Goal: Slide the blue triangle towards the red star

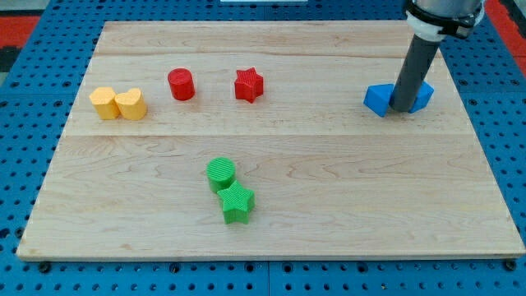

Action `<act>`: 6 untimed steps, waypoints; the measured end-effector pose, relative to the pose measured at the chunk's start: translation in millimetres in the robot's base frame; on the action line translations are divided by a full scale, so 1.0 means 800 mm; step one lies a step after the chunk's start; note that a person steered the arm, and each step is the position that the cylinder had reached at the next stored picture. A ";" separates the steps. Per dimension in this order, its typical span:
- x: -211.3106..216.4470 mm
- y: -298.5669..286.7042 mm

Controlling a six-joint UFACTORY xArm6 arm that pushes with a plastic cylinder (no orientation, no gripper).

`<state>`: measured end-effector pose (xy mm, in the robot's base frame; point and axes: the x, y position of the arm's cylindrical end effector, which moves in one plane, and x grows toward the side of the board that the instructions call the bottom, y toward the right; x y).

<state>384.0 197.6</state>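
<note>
The red star [248, 85] lies at the board's upper middle. Two blue blocks lie at the upper right. One blue block [378, 99] is left of the rod; its shape is hard to make out, perhaps the triangle. The other blue block [422, 95] is right of the rod and partly hidden by it. My tip [403, 110] rests on the board between the two blue blocks, touching or nearly touching both.
A red cylinder [181, 84] lies left of the red star. A yellow hexagon-like block [103, 103] and a yellow heart [131, 104] sit together at the left. A green cylinder [220, 173] and a green star [237, 203] lie at the lower middle.
</note>
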 end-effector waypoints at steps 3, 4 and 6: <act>-0.036 -0.033; -0.037 -0.016; -0.016 -0.124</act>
